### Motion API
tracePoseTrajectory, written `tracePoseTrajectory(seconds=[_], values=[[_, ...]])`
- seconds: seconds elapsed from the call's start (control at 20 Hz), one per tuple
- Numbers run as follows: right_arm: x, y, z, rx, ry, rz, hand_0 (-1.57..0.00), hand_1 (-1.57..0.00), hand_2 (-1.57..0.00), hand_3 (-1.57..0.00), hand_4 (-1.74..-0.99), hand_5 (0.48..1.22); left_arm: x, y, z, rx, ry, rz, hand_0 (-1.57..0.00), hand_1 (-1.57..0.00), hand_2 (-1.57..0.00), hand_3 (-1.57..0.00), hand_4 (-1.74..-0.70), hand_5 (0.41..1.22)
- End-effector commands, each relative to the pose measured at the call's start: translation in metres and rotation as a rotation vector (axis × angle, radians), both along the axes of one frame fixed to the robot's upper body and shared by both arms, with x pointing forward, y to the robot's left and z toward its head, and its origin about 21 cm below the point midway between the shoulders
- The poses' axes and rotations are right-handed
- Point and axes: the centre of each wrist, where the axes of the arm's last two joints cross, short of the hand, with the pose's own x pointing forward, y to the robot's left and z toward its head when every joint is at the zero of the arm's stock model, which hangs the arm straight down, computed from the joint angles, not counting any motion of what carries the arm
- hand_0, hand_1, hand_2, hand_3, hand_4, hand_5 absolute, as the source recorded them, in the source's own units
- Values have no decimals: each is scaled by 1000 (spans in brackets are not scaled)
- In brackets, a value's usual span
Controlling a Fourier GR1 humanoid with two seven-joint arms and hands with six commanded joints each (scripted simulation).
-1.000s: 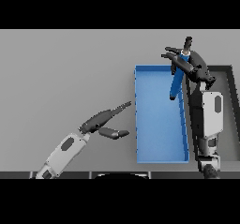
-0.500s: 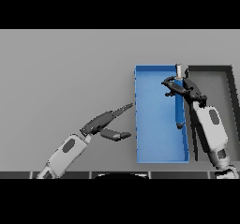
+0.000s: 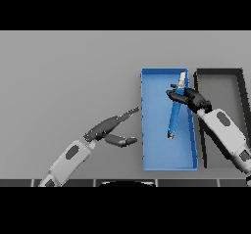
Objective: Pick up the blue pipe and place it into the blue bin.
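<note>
So right hand fingers still clenched on pipe, hung over bin at 3 o'clock for the drop | left hand relaxed on desk, idle

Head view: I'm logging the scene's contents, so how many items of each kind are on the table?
Blue pipe: 1
Blue bin: 1
Dark bin: 1
Total: 3
</note>
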Motion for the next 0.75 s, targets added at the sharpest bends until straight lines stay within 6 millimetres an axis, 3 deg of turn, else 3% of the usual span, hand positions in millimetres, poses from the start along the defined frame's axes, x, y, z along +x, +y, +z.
tracePoseTrajectory(seconds=[0.0,0.35,0.7], values=[[-1,-2,1,-25,5,17,-157,-148,-142,-86,-1196,933,-1,2,0,-7,-4,-7,1,1,1,1,-831,473],[-2,2,1,-52,-4,15,-40,-30,-29,-17,-1182,795,-4,3,0,2,-8,-8,1,1,1,1,-828,472],[-2,4,0,-53,-20,34,-20,-15,-14,-8,-1186,769,-1,6,6,9,-21,-3,1,1,1,1,-826,474]])
